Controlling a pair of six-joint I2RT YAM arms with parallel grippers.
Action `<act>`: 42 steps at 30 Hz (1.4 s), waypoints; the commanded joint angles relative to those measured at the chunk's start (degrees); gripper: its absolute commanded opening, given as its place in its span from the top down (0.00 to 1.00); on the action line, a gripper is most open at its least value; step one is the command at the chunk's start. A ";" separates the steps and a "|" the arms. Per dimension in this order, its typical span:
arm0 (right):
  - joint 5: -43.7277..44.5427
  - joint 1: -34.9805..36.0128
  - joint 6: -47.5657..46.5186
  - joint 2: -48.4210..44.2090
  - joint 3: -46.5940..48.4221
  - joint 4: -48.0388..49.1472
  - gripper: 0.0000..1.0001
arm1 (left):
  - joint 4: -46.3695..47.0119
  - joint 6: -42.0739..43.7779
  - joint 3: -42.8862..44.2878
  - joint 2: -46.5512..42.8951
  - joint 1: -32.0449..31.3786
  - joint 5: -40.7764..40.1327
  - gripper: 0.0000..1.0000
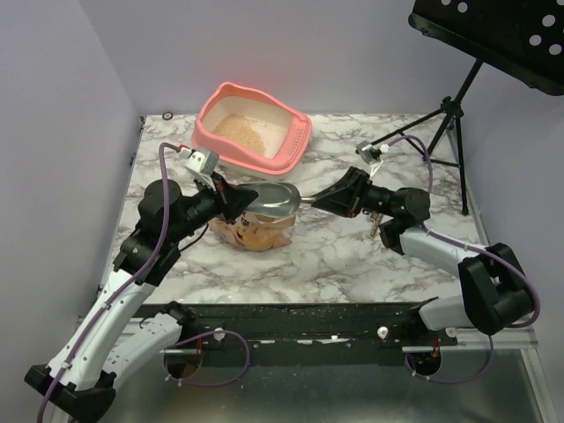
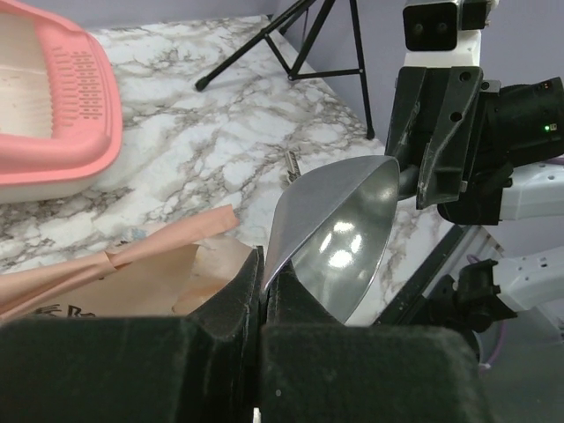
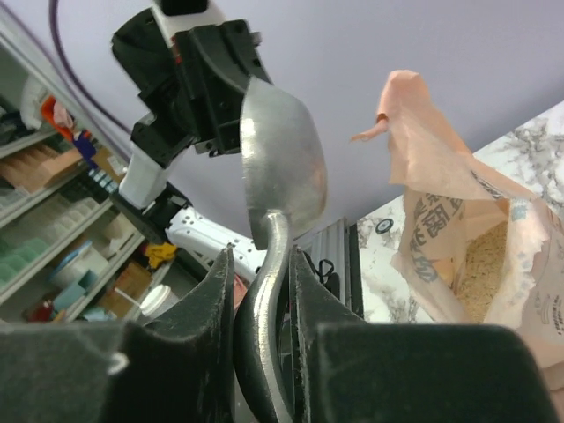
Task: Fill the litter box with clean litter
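The salmon-pink litter box [image 1: 295, 141] stands at the back of the table with a thin layer of beige litter [image 1: 249, 132] inside; its rim shows in the left wrist view [image 2: 84, 106]. A shiny metal scoop [image 1: 271, 199] hangs between both arms above an open tan paper bag [image 1: 251, 233]. My left gripper [image 1: 236, 201] is shut on the edge of the scoop's bowl [image 2: 344, 238]. My right gripper [image 1: 319, 201] is shut on the scoop's handle [image 3: 269, 291]. The scoop looks empty. Litter [image 3: 485, 264] shows inside the bag [image 3: 458, 220].
A black music stand's tripod [image 1: 454, 110] stands at the back right, its tray overhead. A small ring [image 1: 167, 115] lies at the back left corner. A small metal object [image 1: 374, 225] lies by the right arm. The table's near edge is bare.
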 commanded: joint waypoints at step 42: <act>23.00 0.01 -45.89 -39.79 8.66 -81.06 0.99 | -30.77 63.28 23.07 11.96 -3.48 -15.46 0.08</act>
